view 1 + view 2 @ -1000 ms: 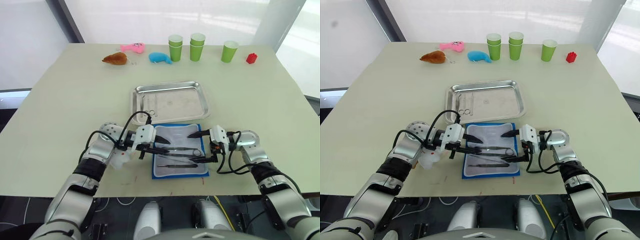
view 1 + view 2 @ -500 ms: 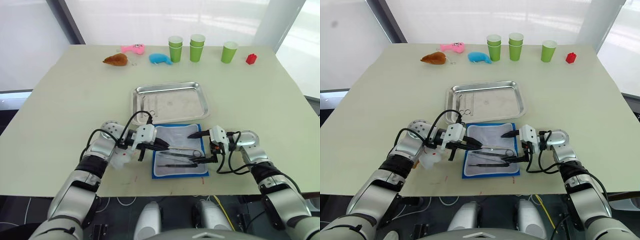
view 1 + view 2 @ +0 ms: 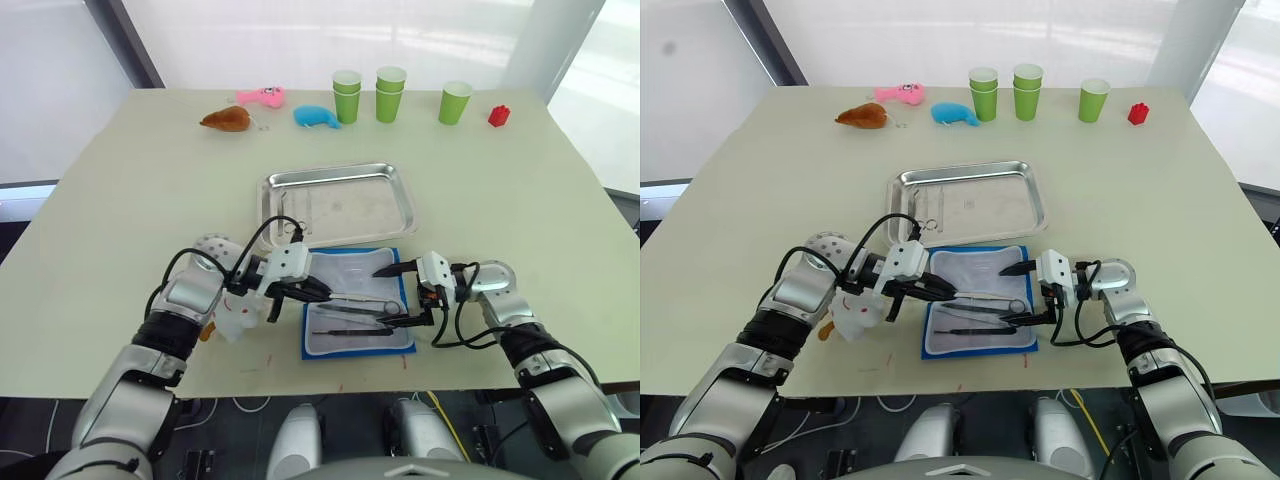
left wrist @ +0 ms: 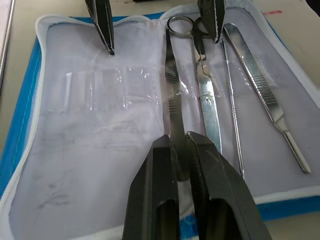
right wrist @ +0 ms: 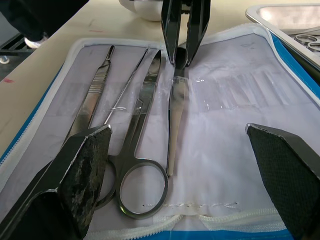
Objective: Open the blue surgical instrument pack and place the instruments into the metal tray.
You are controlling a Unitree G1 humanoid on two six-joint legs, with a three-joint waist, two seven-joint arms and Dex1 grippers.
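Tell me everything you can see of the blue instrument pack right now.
The blue surgical instrument pack lies open and flat on the table just in front of the metal tray. It is blue fabric outside, with a white lining, a white zip edge and clear pockets. Four silver instruments still lie side by side on the lining. The left gripper is shut on one slim instrument; the right gripper is open over the pack's right side.

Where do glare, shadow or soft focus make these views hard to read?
Left eye view: bright window light washes out the background behind the table; the shiny rectangular steel tray reflects it in patches. Left wrist view: the silver instruments glint on the pale lining, and the left tool at the near edge looks soft. Right wrist view: the right tool's dark fingers are large and blurred.
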